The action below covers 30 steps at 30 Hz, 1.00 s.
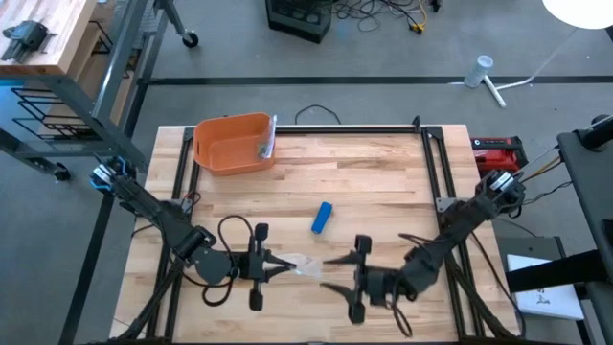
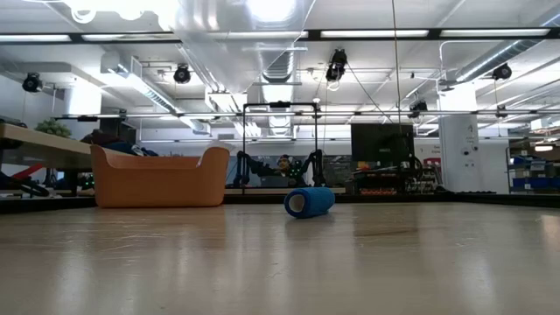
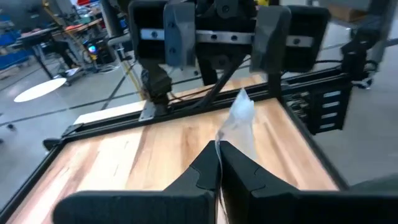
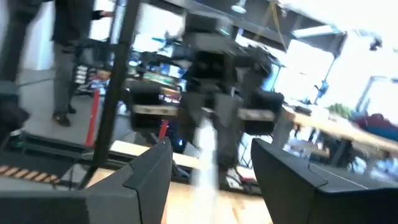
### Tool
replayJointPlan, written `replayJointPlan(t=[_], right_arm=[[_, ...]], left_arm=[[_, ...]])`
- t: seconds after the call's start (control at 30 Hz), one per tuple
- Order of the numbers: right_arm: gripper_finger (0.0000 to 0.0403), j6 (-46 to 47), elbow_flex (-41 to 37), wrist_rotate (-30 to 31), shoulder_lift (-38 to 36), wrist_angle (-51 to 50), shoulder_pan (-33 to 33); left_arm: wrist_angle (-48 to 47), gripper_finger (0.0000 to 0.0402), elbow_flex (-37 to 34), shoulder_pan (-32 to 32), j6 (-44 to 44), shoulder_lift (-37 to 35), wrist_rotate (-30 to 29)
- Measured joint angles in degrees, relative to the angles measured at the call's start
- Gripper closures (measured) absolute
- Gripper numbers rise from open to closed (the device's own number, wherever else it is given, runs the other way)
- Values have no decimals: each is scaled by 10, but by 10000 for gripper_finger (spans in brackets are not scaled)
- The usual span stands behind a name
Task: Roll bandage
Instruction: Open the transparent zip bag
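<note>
Bandage strip, pale and translucent (image 1: 305, 264), is pinched at one end in the closed left gripper (image 1: 283, 265) and stretches toward the right gripper (image 1: 329, 272), whose fingers stand wide apart, holding nothing. A blue cylindrical bandage roll (image 1: 322, 218) lies just beyond both grippers, toward the orange plastic bin (image 1: 233, 144).

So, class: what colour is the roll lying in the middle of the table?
Blue. The roll shows best in the low view, lying on its side.
</note>
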Motion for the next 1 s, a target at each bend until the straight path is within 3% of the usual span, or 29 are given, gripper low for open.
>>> replayJointPlan(t=[0.2,0.4,0.73,1.0], right_arm=[[203,47,-15,-26,12,-7,-31],[204,70,-11,11,14,-58,-37],[206,92,-11,13,14,-65,-41],[267,95,-11,9,14,-88,-46]], left_arm=[[2,401,0,21,-5,18,-1],[1,401,0,22,-6,22,0],[5,401,0,22,-6,21,0],[13,401,0,22,-6,21,1]])
